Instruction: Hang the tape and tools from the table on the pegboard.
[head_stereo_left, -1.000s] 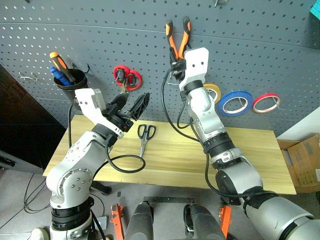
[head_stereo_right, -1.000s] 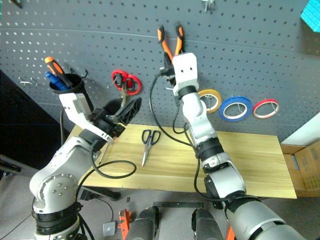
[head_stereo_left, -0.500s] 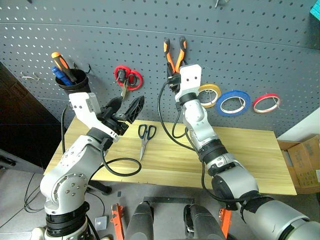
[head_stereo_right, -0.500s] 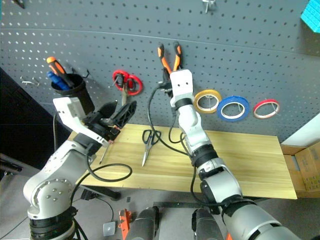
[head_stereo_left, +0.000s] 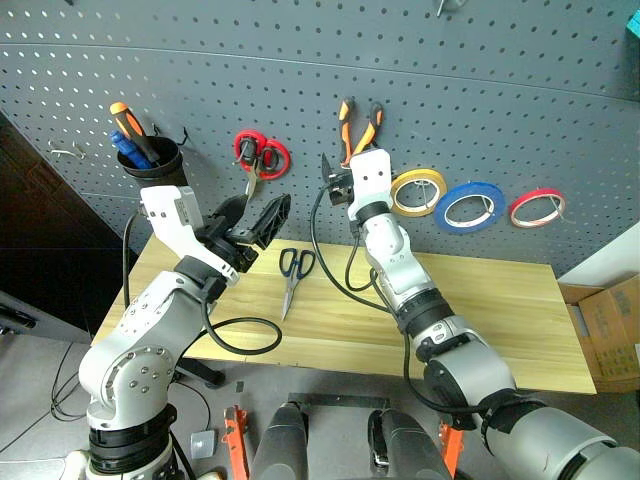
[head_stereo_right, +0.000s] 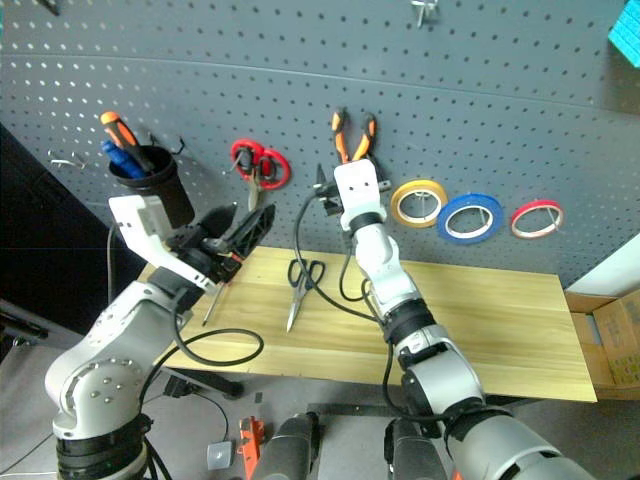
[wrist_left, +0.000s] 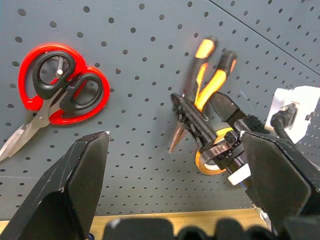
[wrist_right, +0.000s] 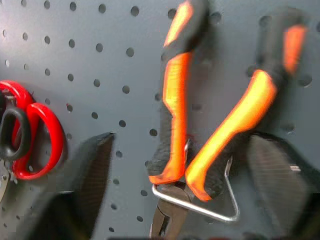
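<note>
Pliers (wrist_right: 200, 125) with orange-and-black handles hang nose-down in a wire hook (wrist_right: 195, 202) on the pegboard (head_stereo_left: 480, 90), handles upward. Right gripper (wrist_left: 212, 127) sits just below them, fingers spread wide on either side and not clamping the handles. Left gripper (head_stereo_left: 255, 220) is raised over the left part of the table (head_stereo_left: 500, 310), fingers parted, holding nothing. Dark-handled scissors (head_stereo_left: 291, 275) lie flat on the table near it. Red-handled scissors (head_stereo_left: 258, 158) hang on the pegboard left of the pliers. Yellow roll (head_stereo_left: 418, 191), blue tape (head_stereo_left: 472, 205) and red roll (head_stereo_left: 536, 207) hang in a row to the right. A black cup (head_stereo_left: 152, 160) holds screwdrivers at far left.
</note>
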